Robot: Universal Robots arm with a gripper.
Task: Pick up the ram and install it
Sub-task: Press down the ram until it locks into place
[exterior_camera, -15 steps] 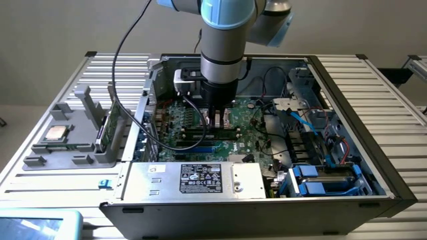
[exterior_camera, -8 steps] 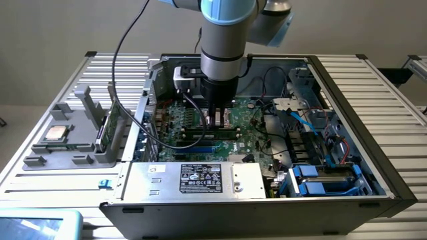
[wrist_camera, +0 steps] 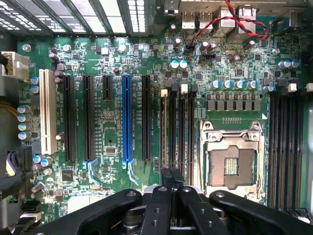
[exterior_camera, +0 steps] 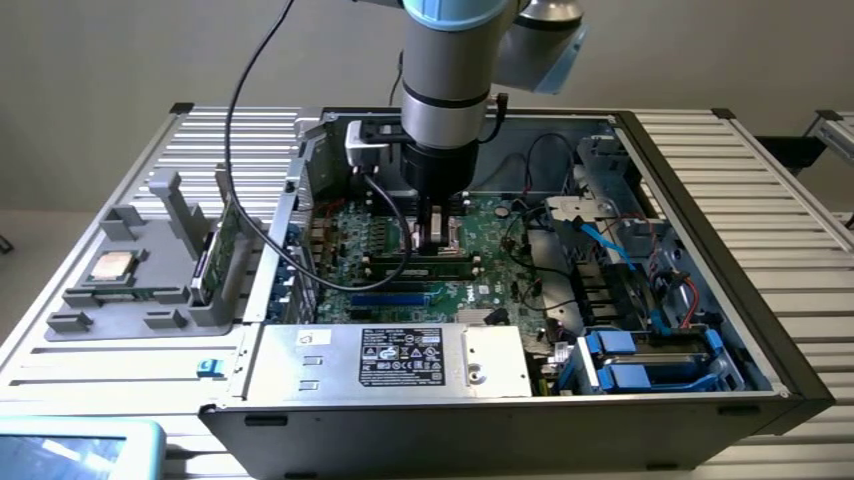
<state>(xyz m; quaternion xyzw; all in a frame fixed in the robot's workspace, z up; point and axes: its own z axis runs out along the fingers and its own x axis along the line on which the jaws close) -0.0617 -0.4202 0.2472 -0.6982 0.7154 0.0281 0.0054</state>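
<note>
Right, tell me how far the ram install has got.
Done: the ram appears picked up and brought in, standing along the memory slots on the motherboard. In hand: the shut fingers sit right on top of it, apparently pressing down. Left: I can't tell whether it is fully seated, and the arm has not backed away.

The ram [exterior_camera: 424, 266], a long narrow green stick with dark chips, stands on edge in a memory slot on the motherboard. It lies level, parallel to the neighbouring slots, beside the processor socket.
</note>
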